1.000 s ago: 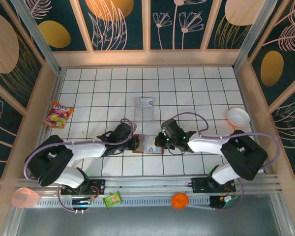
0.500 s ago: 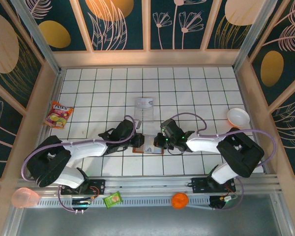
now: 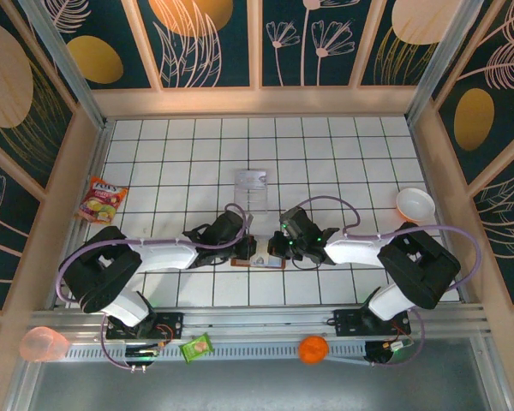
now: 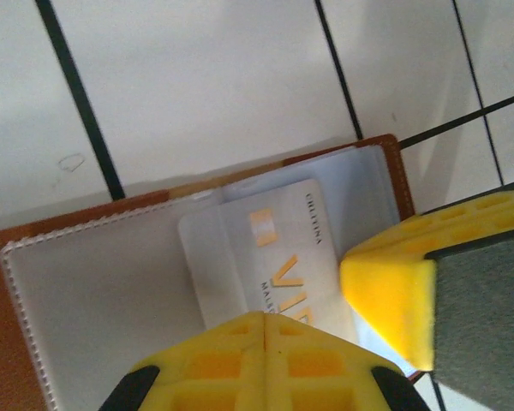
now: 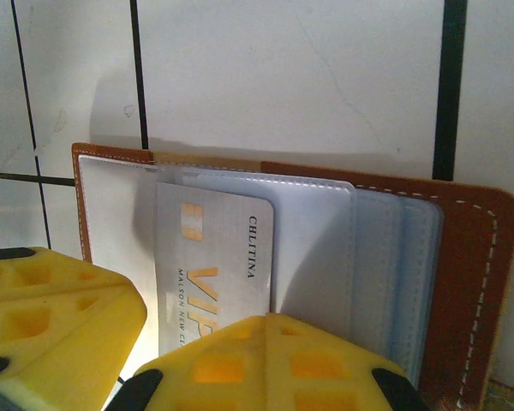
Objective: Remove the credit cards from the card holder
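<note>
- Tool tips first: the left tool (image 4: 313, 300) stands with its yellow fingers shut together over the lower corner of a pale card (image 4: 274, 248) marked VIP; whether it nips the card or only presses down, I cannot tell
- The right tool (image 5: 197, 300) has its fingers shut together too, and the card's (image 5: 214, 248) lower end runs up to them; whether it is clamped I cannot tell
- The card lies on the open card holder (image 5: 471, 257), its left side tucked under a clear pocket and the rest showing
- The card holder (image 3: 259, 262) lies flat, brown outside and grey-blue inside, at the middle of the worktop (image 3: 325, 145) close to its near edge, between the two tools
- Judged progress: early, since the card is partly drawn and not free; I cannot tell whether the other pockets hold more
- Left to do: pull this card clear, set it on the worktop, then check the other pockets
</note>
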Tool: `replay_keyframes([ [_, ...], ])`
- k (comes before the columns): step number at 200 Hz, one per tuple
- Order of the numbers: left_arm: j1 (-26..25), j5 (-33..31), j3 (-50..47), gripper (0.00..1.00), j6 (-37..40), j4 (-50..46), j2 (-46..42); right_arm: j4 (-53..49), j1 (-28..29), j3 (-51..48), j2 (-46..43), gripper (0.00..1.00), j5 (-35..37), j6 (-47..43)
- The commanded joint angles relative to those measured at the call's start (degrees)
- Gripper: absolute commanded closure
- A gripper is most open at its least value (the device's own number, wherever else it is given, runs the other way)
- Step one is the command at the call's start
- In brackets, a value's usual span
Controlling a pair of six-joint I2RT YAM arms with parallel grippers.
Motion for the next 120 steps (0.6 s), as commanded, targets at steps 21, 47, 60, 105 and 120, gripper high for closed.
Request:
replay_keyframes([
  [21, -0.05, -0.2, -1.56, 1.0, -0.79, 0.78, 0.55, 1.17, -0.45, -0.45, -0.45, 0.9, -0.93, -1.07],
  [47, 0.16, -1.02, -2.87, 1.0, -1.15, 0.35, -0.02, 1.47, -0.9, -0.69, -1.22, 0.77, -1.73, -1.08],
  [60, 0.53, 0.03, -3.82, 1.0, -1.73, 1.02, 0.14, 2.84, -1.24, -1.39, -1.29, 0.72, -2.97, -0.86],
  [105, 0.99, 1.64, -5.8, 1.0, -2.49, 2.63, -0.17, 5.97, -1.59, -1.86, 0.47, 0.71, -5.91, -0.37],
  [120, 1.18, 2.17, -5.98, 1.0, -2.62, 3.05, -0.05, 6.91, -1.62, -1.82, 1.24, 0.71, -6.67, -0.28],
])
